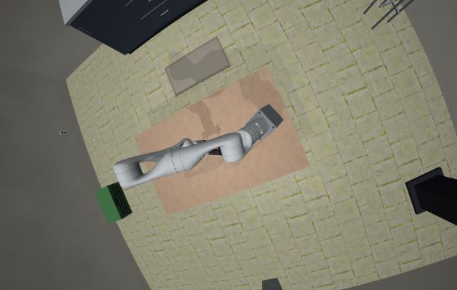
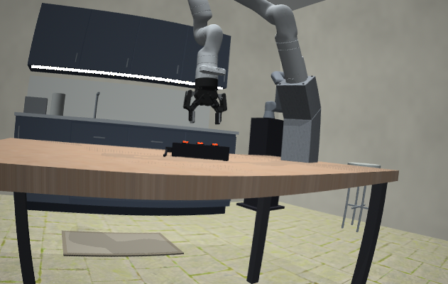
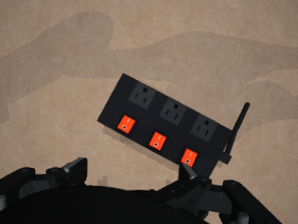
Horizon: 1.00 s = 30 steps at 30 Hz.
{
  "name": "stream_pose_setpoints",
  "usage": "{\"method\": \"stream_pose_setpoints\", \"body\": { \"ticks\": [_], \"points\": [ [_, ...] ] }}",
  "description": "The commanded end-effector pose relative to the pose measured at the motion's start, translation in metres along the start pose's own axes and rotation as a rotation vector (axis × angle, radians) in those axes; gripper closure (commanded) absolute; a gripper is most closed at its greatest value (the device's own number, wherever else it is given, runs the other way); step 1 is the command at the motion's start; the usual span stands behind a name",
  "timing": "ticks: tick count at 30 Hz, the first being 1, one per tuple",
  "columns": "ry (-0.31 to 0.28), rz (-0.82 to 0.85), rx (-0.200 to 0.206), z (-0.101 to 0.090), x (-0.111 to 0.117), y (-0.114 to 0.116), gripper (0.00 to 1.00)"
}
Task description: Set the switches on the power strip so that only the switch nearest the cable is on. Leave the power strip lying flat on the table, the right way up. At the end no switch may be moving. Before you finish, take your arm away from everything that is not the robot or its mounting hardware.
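Observation:
A black power strip (image 2: 200, 151) lies flat on the wooden table, right way up. In the wrist view the power strip (image 3: 168, 127) shows three sockets and three red-orange switches (image 3: 157, 140) in a row. Its short cable stub (image 3: 237, 129) sticks out at the right end in the wrist view and at the left end (image 2: 166, 153) in the side view. I cannot tell which way each switch is tilted. My gripper (image 2: 205, 116) is open and empty. It hangs above the strip, well clear of it. From above, the arm hides most of the strip; a bit of red (image 1: 216, 148) shows.
The arm's grey base (image 2: 298, 121) stands on the table's far right, with a black box (image 2: 265, 136) beside it. A kitchen counter and cabinets lie behind the table. A green box (image 1: 113, 202) sits on the floor near the table's corner.

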<state>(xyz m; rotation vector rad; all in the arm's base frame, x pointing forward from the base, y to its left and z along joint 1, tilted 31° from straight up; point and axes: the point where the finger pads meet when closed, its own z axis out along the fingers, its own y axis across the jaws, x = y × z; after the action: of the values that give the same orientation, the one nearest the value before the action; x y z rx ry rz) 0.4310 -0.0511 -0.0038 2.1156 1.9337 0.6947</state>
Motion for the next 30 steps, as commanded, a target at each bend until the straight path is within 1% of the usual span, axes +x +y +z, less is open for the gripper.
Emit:
{"method": "stream_pose_setpoints", "body": {
  "ticks": [1, 30],
  "points": [
    [-0.005, 0.004, -0.004, -0.0006, -0.0011, 0.0021, 0.0],
    [-0.035, 0.045, -0.024, -0.0023, -0.0101, 0.0112, 0.0]
  ]
}}
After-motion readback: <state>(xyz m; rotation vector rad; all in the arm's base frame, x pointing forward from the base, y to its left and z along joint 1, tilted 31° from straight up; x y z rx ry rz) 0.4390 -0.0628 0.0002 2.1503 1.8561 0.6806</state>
